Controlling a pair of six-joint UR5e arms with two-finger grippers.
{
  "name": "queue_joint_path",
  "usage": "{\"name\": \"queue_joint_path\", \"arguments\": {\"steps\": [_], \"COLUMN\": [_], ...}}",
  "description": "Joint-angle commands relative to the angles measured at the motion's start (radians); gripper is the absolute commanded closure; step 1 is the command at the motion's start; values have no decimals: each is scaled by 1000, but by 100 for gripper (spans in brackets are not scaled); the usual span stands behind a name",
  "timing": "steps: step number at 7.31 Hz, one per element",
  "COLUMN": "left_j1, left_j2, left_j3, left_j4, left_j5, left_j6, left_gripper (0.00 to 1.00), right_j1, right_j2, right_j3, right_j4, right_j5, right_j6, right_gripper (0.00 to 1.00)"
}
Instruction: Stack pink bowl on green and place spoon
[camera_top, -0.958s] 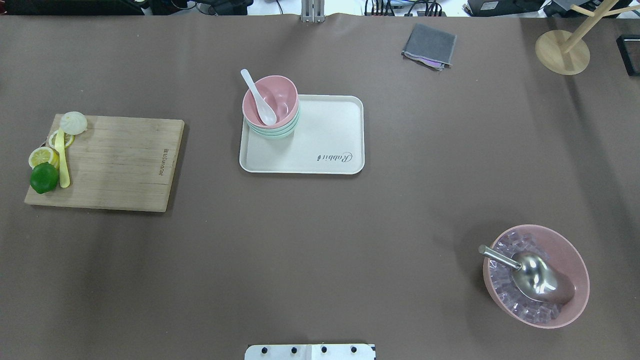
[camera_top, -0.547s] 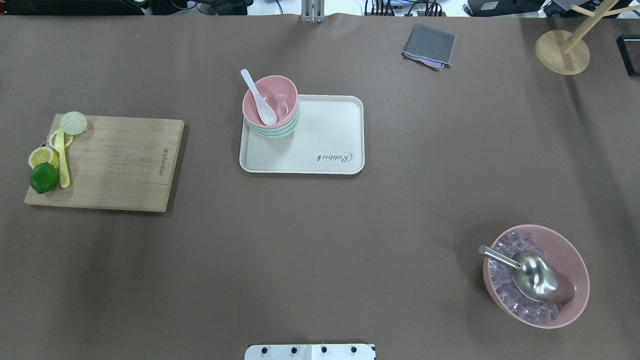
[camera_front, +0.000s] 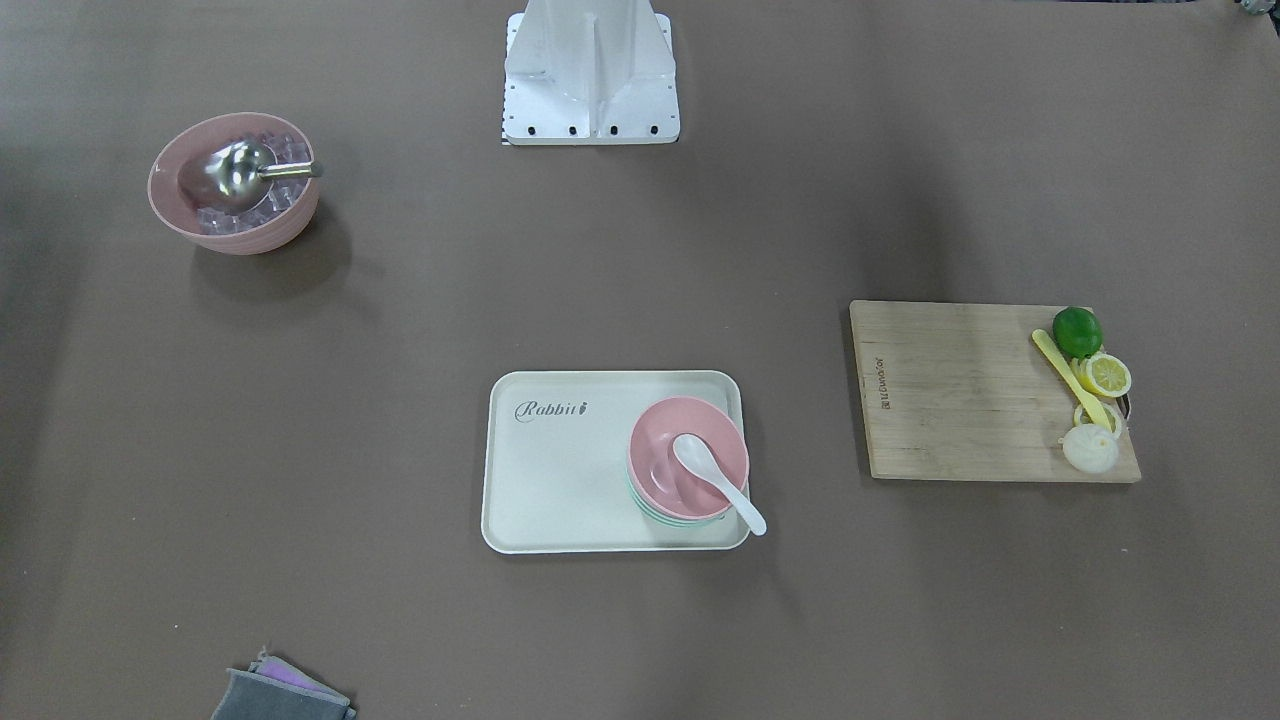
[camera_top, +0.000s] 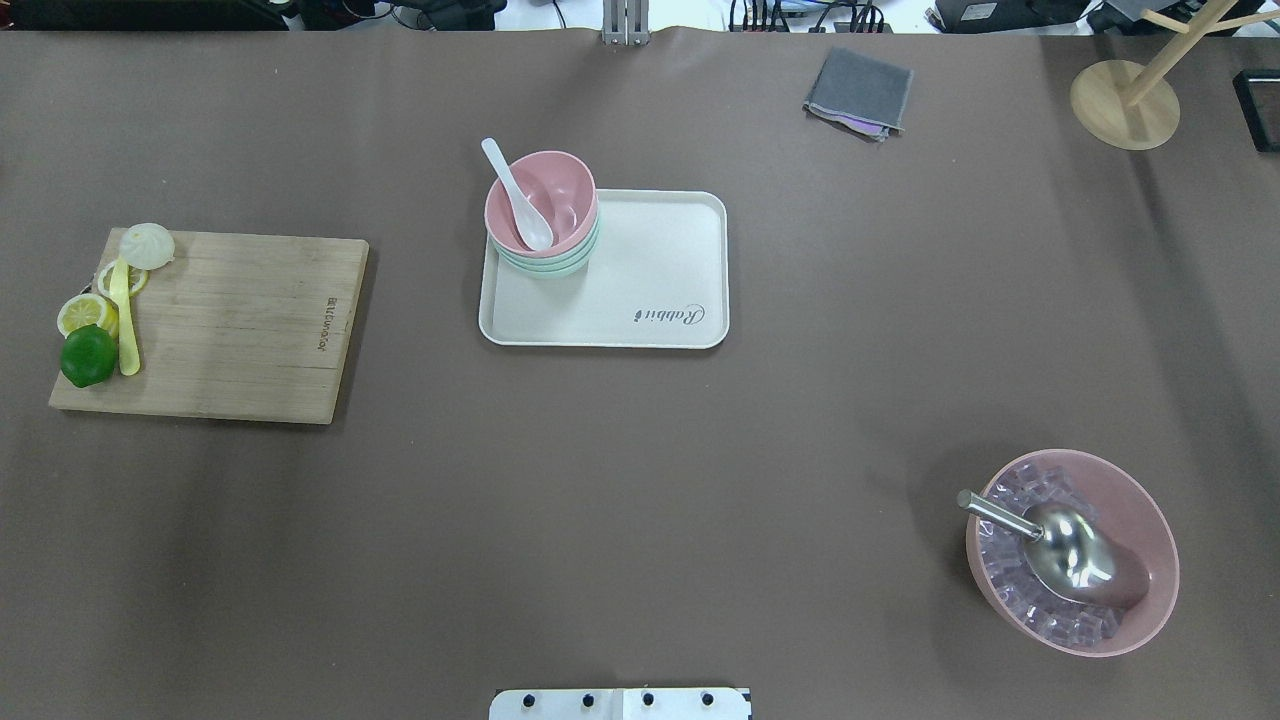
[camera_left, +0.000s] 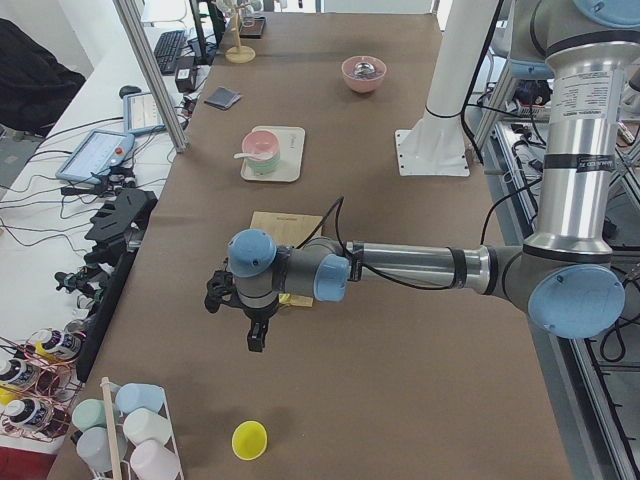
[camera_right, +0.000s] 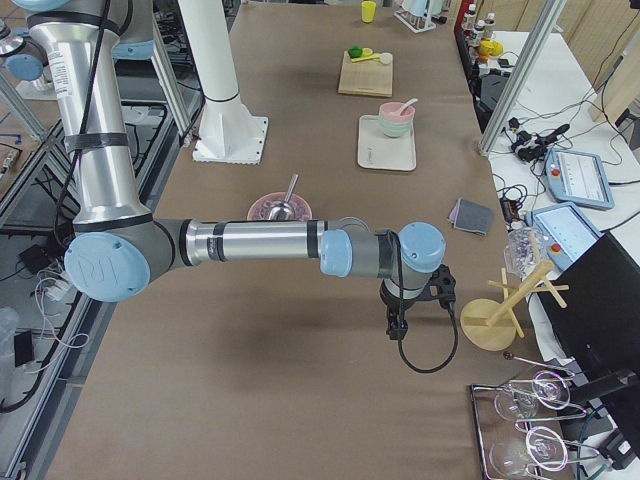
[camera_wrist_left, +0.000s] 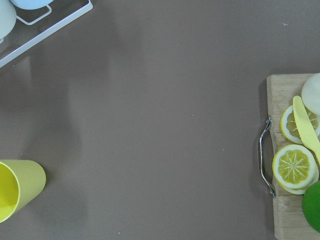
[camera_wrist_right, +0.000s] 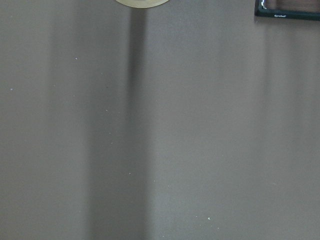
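Pink bowl (camera_front: 660, 452) sits nested on the green bowl (camera_front: 672, 519) in the front-facing view, with the spoon (camera_front: 716, 482) resting in it, on a tray (camera_front: 560, 480) toward the tabletop's edge opposite the robot. The overhead view agrees, so the task looks finished. In the side views, the left gripper (camera_left: 256, 338) and the right gripper (camera_right: 396, 326) hang near opposite tabletop ends. Whether their jaws are wide or narrow cannot be told.

A board (camera_top: 220, 325) lay at the table's (camera_top: 640, 480) left, with a lime (camera_top: 88, 355), lemon slices (camera_top: 85, 313) and a yellow knife (camera_top: 127, 330) on its left edge. An ice bowl (camera_top: 1152, 535) with a scoop (camera_top: 1070, 555) sat near right; a grey cloth (camera_top: 860, 90) lay far right.
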Motion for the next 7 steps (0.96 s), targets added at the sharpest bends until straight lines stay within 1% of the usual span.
{"name": "queue_joint_path", "arguments": {"steps": [1,7], "left_j1": [0,2], "left_j2": [0,-10], "left_j3": [-1,-3], "left_j4": [0,0], "left_j5": [0,8], "left_j6": [0,-3], "left_gripper": [2,2], "right_j1": [-1,-1], "right_j2": [0,-12], "right_j3": [1,4], "right_j4": [0,0], "right_j5": [0,31], "right_j6": [1,0], "right_gripper": [0,0]}}
